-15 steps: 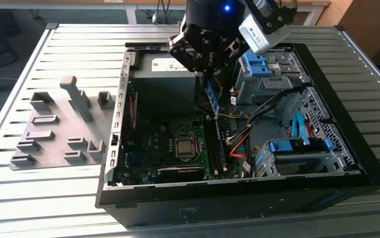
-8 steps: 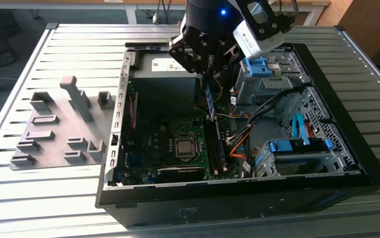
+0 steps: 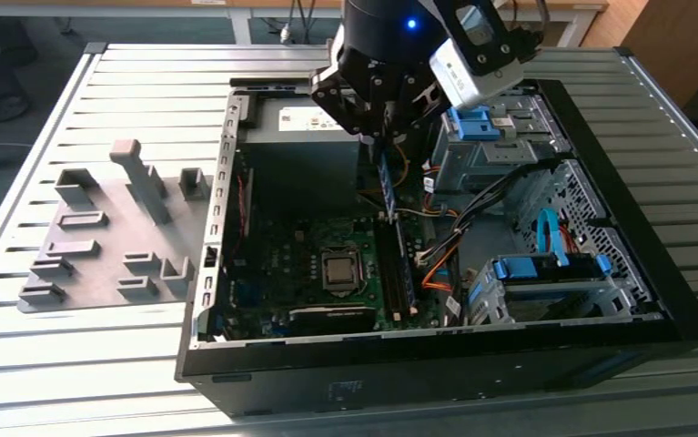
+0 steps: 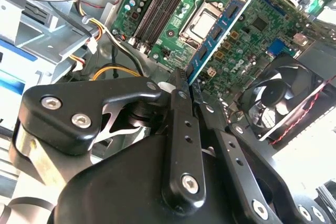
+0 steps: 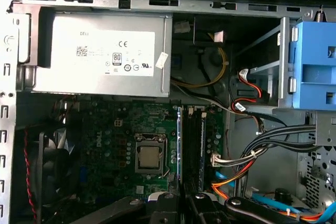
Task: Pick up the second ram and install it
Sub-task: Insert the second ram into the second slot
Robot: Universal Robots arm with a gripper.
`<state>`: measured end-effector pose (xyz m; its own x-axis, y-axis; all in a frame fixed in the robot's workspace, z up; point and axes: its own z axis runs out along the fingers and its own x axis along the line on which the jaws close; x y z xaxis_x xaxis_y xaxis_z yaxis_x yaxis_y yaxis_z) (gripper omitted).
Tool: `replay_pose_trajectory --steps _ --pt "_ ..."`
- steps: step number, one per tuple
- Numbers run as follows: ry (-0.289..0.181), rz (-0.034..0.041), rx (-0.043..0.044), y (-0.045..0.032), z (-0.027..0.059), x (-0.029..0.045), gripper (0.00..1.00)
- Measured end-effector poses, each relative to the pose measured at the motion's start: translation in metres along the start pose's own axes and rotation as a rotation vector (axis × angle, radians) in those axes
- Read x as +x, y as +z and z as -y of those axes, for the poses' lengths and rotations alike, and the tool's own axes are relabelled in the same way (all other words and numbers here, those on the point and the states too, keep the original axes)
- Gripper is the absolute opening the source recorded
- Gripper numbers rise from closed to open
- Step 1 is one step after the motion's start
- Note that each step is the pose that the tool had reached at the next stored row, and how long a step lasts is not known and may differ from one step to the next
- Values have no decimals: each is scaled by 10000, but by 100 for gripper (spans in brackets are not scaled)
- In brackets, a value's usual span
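My gripper [image 4: 190, 92] is shut on the second ram [image 4: 221, 29], a thin blue-green strip with black chips that juts out from between the black fingers [image 4: 181, 129]. In the exterior view the second ram [image 3: 385, 187] hangs on edge below the gripper [image 3: 381, 141], above the open computer case [image 3: 221, 273] and over the far end of the memory slots [image 3: 399, 273]. The first wrist view shows the second ram [image 5: 179, 145] edge-on, running alongside the dark memory slots [image 5: 191, 145], with the fingertips [image 5: 167, 200] at its near end. It is held clear of the motherboard [image 5: 105, 140].
A grey power supply [image 5: 94, 51] fills the far end of the case. The CPU socket [image 5: 149, 158] lies beside the slots, and a fan [image 4: 273, 95] beyond it. Bundled cables [image 5: 252, 156] and blue drive caddies [image 3: 549, 266] crowd the other side. A grey fixture plate [image 3: 106, 237] lies on the exterior view's left.
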<state>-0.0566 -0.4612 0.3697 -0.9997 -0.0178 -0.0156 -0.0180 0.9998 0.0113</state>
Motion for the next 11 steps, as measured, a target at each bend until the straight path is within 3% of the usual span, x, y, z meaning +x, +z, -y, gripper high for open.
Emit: replay_pose_trajectory --steps 11 --pt "1 -2 1 193 5 -52 14"
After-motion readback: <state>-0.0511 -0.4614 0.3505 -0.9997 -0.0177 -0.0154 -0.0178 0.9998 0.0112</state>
